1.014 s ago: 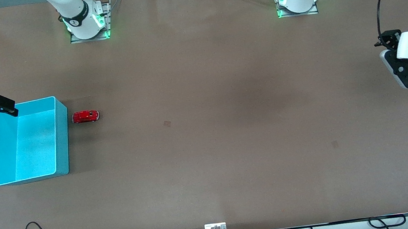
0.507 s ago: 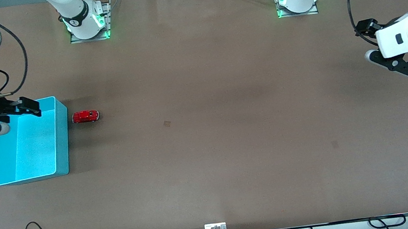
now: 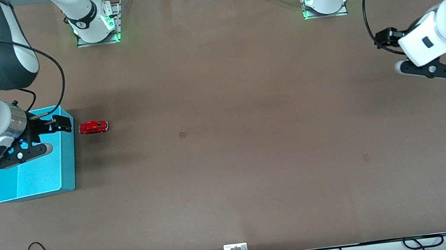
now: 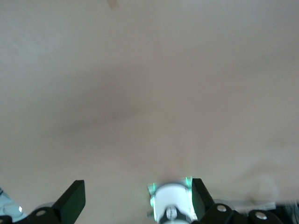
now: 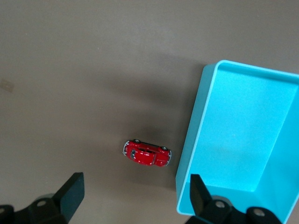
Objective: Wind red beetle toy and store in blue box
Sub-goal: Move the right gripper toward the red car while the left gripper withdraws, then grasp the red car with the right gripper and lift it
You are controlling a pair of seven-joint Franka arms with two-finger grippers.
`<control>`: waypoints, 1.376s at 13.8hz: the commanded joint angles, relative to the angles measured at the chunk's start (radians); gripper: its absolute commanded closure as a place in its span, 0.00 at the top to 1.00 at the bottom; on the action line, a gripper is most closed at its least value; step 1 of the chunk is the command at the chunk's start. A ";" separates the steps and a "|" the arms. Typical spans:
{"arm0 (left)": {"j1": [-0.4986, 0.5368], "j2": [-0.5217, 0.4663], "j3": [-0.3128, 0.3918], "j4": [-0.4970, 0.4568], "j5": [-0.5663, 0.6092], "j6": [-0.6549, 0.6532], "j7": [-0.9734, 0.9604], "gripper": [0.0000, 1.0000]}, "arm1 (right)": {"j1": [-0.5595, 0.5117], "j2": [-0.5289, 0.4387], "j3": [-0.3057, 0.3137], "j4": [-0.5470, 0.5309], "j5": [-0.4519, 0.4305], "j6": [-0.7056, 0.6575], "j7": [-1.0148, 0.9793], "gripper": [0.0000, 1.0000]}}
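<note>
Jaws wide on your right gripper (image 3: 58, 124), partly hiding one blue box (image 3: 38, 179); one red beetle toy (image 3: 93, 127) beside; left gripper (image 3: 431, 70) jaws wide.

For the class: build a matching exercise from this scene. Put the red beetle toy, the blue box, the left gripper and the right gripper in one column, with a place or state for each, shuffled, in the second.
Column 1
1. red beetle toy
2. blue box
3. left gripper
4. right gripper

Column 2
A. open, above the box's corner nearest the toy
B. open, above bare table at the left arm's end
C. on the table beside the box, outside it
D. lidless, nothing inside

Pairs: 1-C, 2-D, 3-B, 4-A
</note>
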 commanded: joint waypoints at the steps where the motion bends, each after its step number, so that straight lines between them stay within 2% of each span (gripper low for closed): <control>1: -0.024 -0.150 0.076 -0.203 -0.028 0.234 -0.015 1.00 | -0.005 0.036 -0.002 -0.017 0.002 0.036 -0.119 1.00; 4: -0.053 -0.214 0.164 -0.318 -0.095 0.371 -0.018 1.00 | -0.010 0.016 -0.002 -0.154 -0.002 0.173 -0.254 1.00; 7: -0.047 -0.280 0.176 -0.394 -0.097 0.421 -0.026 1.00 | -0.042 0.002 0.013 -0.273 -0.005 0.249 -0.557 1.00; 10: -0.057 -0.281 0.172 -0.391 -0.097 0.371 -0.098 1.00 | -0.070 -0.021 0.030 -0.352 -0.008 0.251 -0.685 1.00; 12: -0.059 -0.265 0.164 -0.365 -0.097 0.356 -0.099 1.00 | -0.071 -0.035 0.033 -0.406 -0.006 0.284 -0.868 1.00; 14: -0.060 -0.264 0.164 -0.363 -0.097 0.358 -0.099 1.00 | -0.093 -0.035 0.034 -0.434 -0.003 0.306 -0.967 1.00; 16: -0.060 -0.262 0.164 -0.360 -0.098 0.356 -0.101 1.00 | -0.088 -0.033 0.045 -0.475 -0.003 0.362 -1.099 1.00; 19: -0.060 -0.256 0.164 -0.351 -0.098 0.355 -0.099 1.00 | -0.093 -0.023 0.056 -0.566 -0.003 0.516 -1.127 1.00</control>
